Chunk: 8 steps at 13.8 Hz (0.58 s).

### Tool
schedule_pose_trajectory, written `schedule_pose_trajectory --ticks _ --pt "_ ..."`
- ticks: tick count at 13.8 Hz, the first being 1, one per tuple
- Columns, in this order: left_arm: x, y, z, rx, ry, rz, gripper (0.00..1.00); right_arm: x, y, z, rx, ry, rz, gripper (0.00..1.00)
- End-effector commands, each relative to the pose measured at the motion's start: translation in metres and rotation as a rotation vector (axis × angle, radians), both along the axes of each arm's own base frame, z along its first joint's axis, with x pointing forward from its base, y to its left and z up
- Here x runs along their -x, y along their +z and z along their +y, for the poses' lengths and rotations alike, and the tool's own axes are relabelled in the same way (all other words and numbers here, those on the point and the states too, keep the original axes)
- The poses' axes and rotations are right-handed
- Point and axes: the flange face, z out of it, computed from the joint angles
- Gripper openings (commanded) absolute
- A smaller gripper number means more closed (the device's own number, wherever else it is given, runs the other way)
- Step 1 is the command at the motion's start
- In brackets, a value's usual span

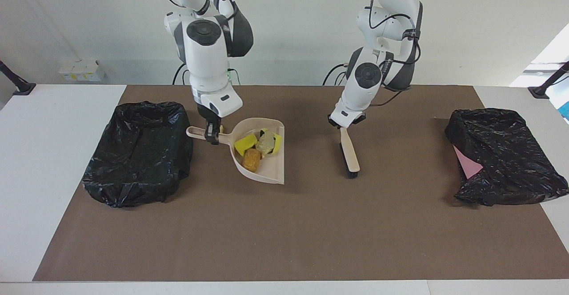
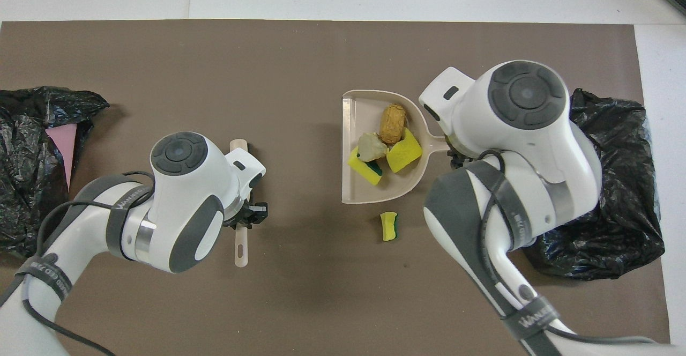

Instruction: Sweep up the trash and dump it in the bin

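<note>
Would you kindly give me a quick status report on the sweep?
Right gripper shut on dustpan handle, pan beside the bin. Left gripper shut on brush. Four trash pieces aboard; one sponge chunk on mat.

Brown mat (image 1: 284, 233) on white table (image 1: 44, 161), pink sheet (image 1: 467, 164) tucked in black bag, white boxes (image 1: 80, 69) by the wall

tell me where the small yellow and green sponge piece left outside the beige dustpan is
In the overhead view the sponge piece lies on the brown mat, just nearer the robots than the dustpan.
</note>
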Motion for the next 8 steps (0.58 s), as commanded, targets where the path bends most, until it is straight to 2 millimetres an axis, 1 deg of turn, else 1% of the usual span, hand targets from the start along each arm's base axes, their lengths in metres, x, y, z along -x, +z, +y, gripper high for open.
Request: schedule_pose_trajectory --ticks 1,2,3,5,6,7,8 --pt "0.065 -0.004 -0.017 0.024 0.048 -0.091 0.0 0.009 0.025 -0.062 0.004 0.023 -0.006 0.0" --pt "0.084 -0.006 -0.023 0.025 0.034 -0.095 0.0 0.011 0.028 -0.091 0.01 0.024 0.003 0.0" --pt "0.105 -0.006 -0.033 0.024 0.027 -0.094 0.0 0.012 0.029 -0.123 0.014 0.028 0.015 0.0" --pt "0.134 -0.006 -0.05 0.02 0.041 -0.099 0.0 0.015 0.025 -0.191 -0.003 0.041 0.04 0.0" --pt "0.146 -0.01 -0.056 0.016 0.038 -0.093 0.0 0.019 0.025 -0.225 -0.007 0.051 0.036 0.0" --pt "0.154 -0.01 -0.058 0.024 0.043 -0.1 0.0 0.024 0.027 -0.255 0.002 0.082 0.028 0.0" --pt "0.164 -0.011 -0.06 0.032 0.032 -0.107 0.0 0.03 0.024 -0.281 0.01 0.101 0.019 0.0"
